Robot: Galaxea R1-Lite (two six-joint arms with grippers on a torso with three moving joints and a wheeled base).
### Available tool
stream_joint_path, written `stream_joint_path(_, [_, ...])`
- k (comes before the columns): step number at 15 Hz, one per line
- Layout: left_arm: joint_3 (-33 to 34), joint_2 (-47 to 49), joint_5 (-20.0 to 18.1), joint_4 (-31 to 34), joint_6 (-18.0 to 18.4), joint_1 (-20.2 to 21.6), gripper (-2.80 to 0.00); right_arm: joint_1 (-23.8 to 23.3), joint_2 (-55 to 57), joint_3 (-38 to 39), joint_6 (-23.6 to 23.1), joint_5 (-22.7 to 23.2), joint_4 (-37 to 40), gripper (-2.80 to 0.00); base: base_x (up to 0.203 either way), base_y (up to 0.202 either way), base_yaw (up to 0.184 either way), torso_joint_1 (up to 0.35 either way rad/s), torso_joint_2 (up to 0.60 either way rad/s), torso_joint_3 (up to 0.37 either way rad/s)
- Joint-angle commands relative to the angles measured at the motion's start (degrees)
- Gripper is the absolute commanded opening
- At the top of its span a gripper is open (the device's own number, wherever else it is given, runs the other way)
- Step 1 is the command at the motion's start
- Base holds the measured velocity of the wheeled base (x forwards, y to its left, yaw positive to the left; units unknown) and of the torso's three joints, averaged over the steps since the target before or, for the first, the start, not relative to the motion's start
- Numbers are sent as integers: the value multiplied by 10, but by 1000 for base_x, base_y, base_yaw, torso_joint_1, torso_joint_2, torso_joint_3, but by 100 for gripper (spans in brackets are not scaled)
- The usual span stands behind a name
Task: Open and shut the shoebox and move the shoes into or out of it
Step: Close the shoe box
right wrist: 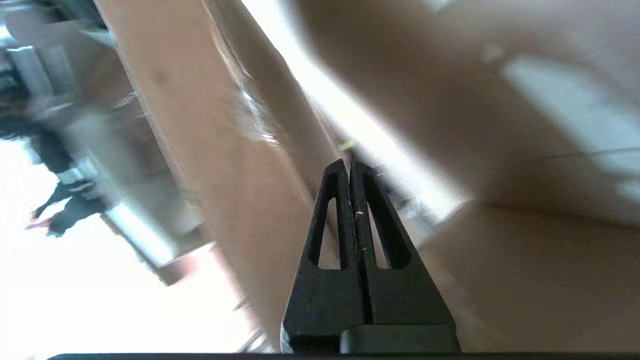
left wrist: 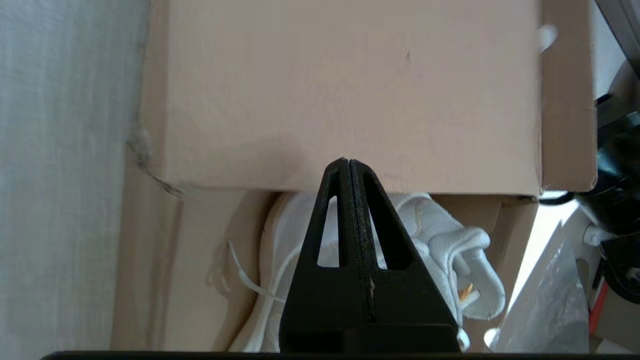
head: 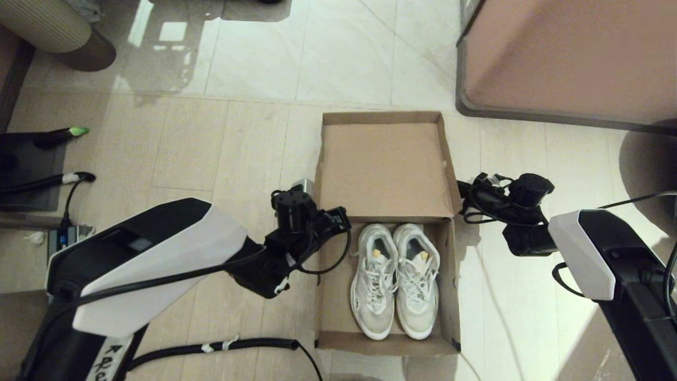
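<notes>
The brown shoebox point(head: 332, 309) lies on the floor in the middle of the head view. Its flip lid point(head: 383, 164) is half raised, inner face toward me, and leans over the far part of the box. The white sneakers point(head: 395, 278) lie side by side in the near part, heels under the lid's edge. My left gripper point(head: 344, 216) is shut and empty at the left side of the lid's lower edge. In the left wrist view its tip point(left wrist: 348, 161) meets the lid point(left wrist: 340, 90), with a shoe point(left wrist: 450, 235) below. My right gripper point(head: 461, 188) point(right wrist: 348, 162) is shut and empty beside the lid's right flank.
A large pinkish-brown panel with a grey rim point(head: 566, 53) stands at the back right. A black corrugated cable point(head: 211, 347) runs across the floor near the box's left front corner. At the far left are a power strip point(head: 69, 235) and a dark mat point(head: 26, 169).
</notes>
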Motion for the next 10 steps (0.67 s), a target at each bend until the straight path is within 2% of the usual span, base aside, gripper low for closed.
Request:
stream_joint_path(1, [3, 0, 0, -3, -2, -7, -280, 0, 22, 0, 43, 25, -54, -280, 0, 0, 0, 0, 0, 0])
stream_joint_path(4, [5, -5, 1, -3, -2, -16, -280, 0, 33, -1, 109, 41, -126, -280, 0, 0, 0, 0, 0, 0])
stream_joint_path(7, [5, 1, 1, -7, -2, -29, -280, -8, 34, 0, 115, 98, -162, -280, 0, 0, 0, 0, 0, 0])
stream_joint_path(10, [6, 0, 5, -14, -2, -39, -280, -7, 18, 0, 119, 129, -178, -280, 0, 0, 0, 0, 0, 0])
